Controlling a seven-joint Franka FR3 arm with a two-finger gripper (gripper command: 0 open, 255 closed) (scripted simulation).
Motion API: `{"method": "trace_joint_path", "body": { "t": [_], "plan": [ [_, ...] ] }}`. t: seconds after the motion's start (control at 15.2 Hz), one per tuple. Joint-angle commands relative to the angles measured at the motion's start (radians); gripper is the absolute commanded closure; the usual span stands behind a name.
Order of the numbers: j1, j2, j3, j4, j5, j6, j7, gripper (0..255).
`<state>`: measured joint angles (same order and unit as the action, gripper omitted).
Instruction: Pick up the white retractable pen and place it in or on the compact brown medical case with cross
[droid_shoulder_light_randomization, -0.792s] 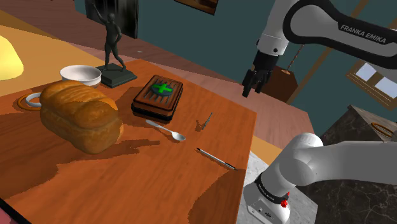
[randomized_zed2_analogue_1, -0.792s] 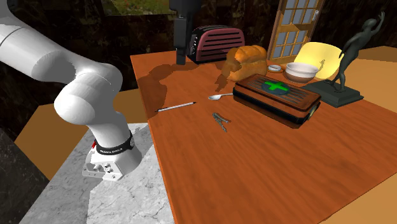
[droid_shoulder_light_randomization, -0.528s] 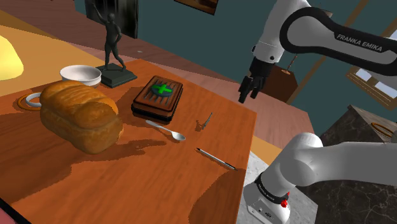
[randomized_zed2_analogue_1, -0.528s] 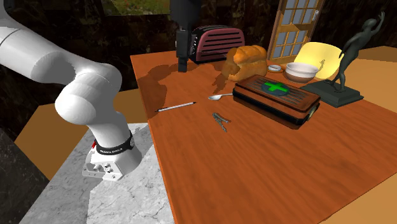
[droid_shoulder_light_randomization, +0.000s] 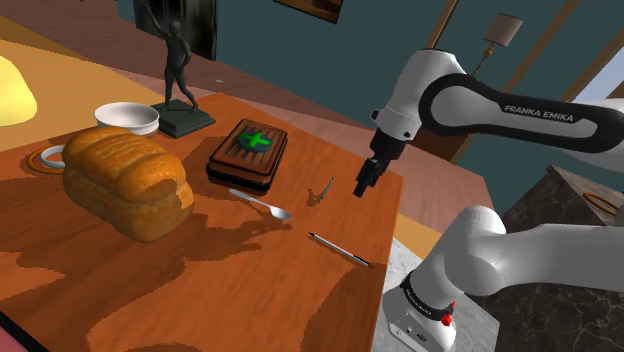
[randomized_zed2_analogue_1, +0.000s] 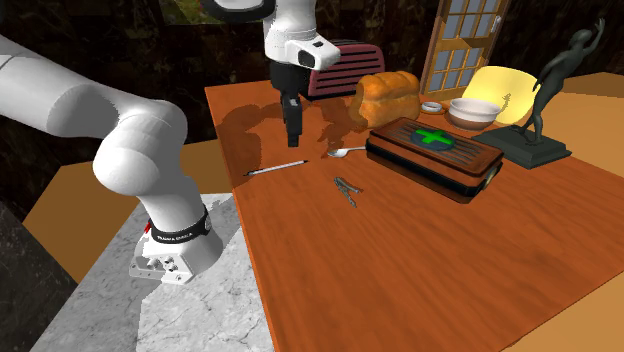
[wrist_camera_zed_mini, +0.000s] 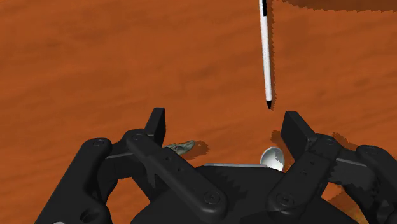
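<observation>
- Shoulder view: the pen lies on the table, well apart from the case; the gripper hovers, also apart from the case.
- Second exterior view: pen and gripper are off the case's left.
- Wrist view: the fingers stand apart, clasping nothing; the pen lies beyond them.

Bread loaf, spoon, bowl, statue on table.

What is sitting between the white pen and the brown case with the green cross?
A spoon and a small grey tool lie flat on the table between the pen and the case; a lifted pen should probably clear both. Nothing visible stands between the open end effector and the pen.
</observation>
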<state>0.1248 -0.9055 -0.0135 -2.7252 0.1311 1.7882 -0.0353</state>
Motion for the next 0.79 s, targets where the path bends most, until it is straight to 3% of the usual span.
{"method": "trace_joint_path", "body": {
  "t": [0.0, 0.46, 0.73],
  "plan": [
    [0.035, -0.002, -0.001, -0.058, 0.035, 0.071, -0.034, 0],
    [0.191, 0.053, -0.003, -0.235, 0.183, 0.352, -0.166, 0],
    [0.207, 0.085, 0.004, -0.26, 0.201, 0.41, -0.172, 0]
  ]
}}
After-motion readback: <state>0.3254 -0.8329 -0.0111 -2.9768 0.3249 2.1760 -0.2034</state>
